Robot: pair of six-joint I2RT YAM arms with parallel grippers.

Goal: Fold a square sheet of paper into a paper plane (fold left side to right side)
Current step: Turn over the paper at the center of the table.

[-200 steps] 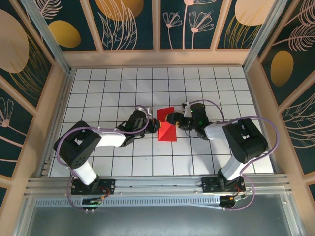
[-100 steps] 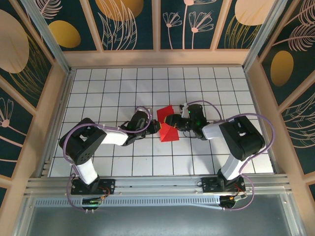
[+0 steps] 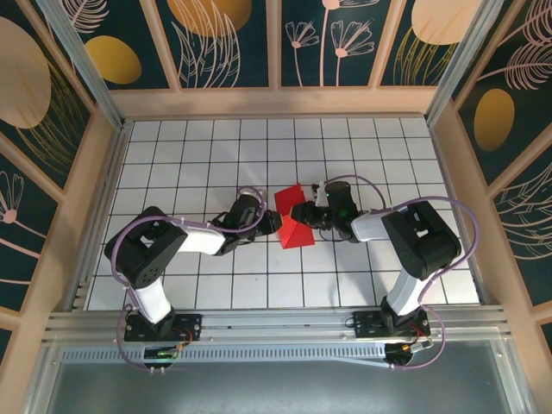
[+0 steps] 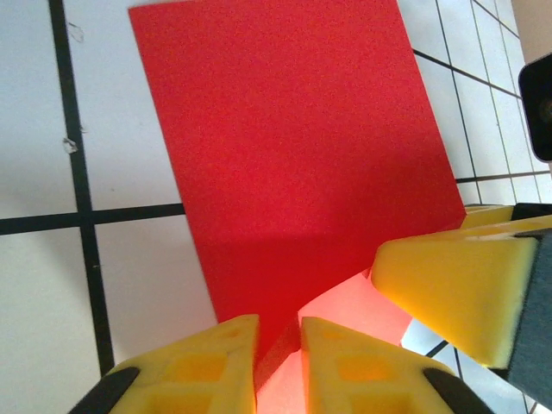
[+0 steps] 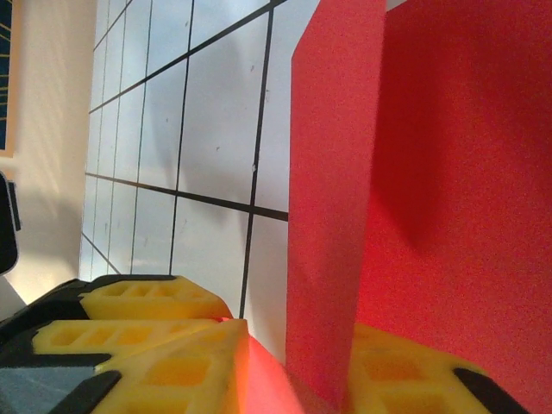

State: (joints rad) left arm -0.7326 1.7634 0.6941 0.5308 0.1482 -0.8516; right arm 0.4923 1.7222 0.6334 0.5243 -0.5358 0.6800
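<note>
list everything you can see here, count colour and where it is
square sheet of paper: 1, bright red, partly folded, table middle between the grippers
table: 1, white tiles with black grid, under everything
wall panels: several, dark teal with gold plant designs, around the table
rail: 1, silver metal, near edge
left arm: 1, black and white, left of the paper
right arm: 1, black and white, right of the paper
left gripper: 1, yellow fingers, paper fold between them
right gripper: 1, yellow fingers, raised paper flap between them
</note>
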